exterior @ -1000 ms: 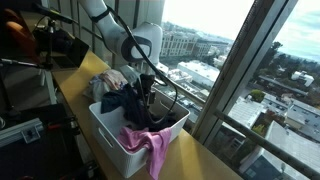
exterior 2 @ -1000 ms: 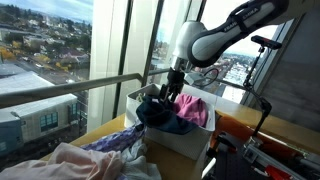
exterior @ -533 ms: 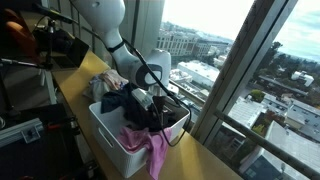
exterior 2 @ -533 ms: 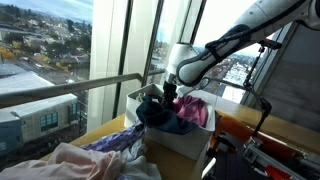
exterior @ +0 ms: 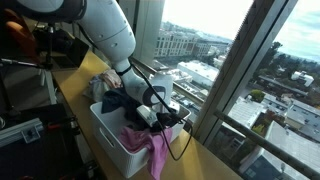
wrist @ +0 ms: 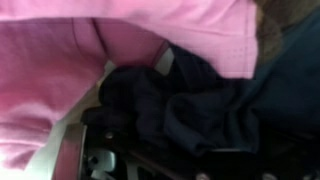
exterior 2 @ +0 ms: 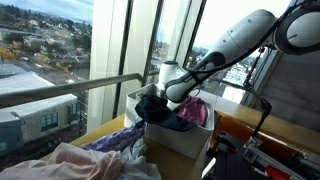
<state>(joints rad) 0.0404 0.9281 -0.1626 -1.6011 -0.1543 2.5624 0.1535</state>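
A white basket (exterior: 108, 140) (exterior 2: 186, 143) full of clothes stands on the wooden ledge by the window. On top lie a pink garment (exterior: 152, 150) (exterior 2: 198, 110) (wrist: 60, 70) and a dark navy garment (exterior: 118, 102) (exterior 2: 153, 110) (wrist: 190, 105). My gripper (exterior: 156, 116) (exterior 2: 166, 98) is down among the clothes, at the seam between the navy and the pink cloth. In the wrist view the gripper (wrist: 235, 176) shows its dark metal body and linkage along the bottom edge, with navy folds right in front of them. Nothing is visibly pinched.
A loose heap of pale and patterned clothes (exterior 2: 90, 160) lies on the ledge beside the basket. The window glass and its metal rail (exterior 2: 90, 85) run close behind. An orange cloth (exterior: 95, 65) and dark equipment (exterior: 40, 50) stand at the ledge's far end.
The arm has bent forward and lowered, bringing the gripper from above the basket down into the clothes. The garments have barely shifted.
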